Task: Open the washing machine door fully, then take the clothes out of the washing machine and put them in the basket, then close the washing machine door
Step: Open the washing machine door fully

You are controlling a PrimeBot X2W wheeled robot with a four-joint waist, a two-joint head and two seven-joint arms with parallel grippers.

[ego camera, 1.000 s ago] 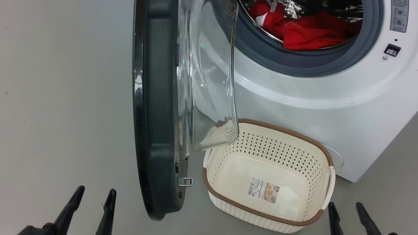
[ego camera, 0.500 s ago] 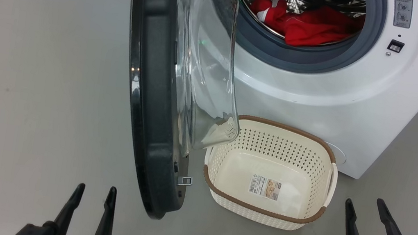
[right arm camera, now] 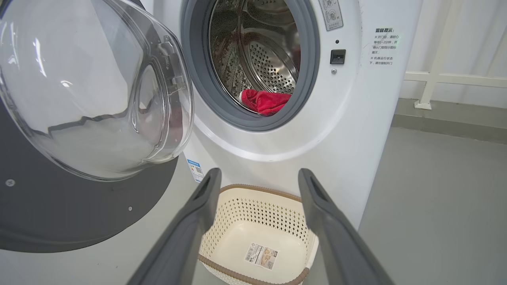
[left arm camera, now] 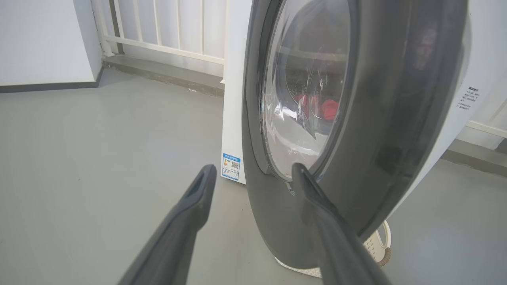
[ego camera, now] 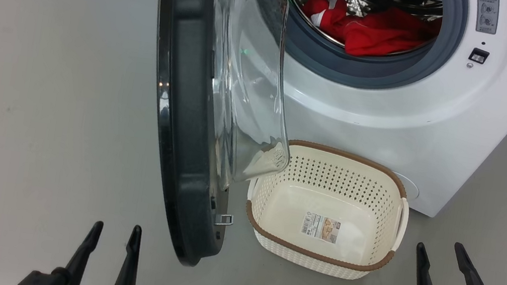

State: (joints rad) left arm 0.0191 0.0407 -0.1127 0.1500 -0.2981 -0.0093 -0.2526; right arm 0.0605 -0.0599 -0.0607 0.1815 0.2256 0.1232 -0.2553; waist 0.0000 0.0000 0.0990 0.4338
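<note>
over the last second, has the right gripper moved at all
Yes. The right gripper has shifted rightward in the head view, away from the basket, whose near right corner it stood beside.

Glossy door [ego camera: 172, 115] — perforated plastic basket [ego camera: 391, 193]

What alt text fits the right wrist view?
A white washing machine stands with its door open to the left, red clothes lying in the steel drum. A cream basket without clothes sits on the floor below, framed by the open right end effector.
</note>
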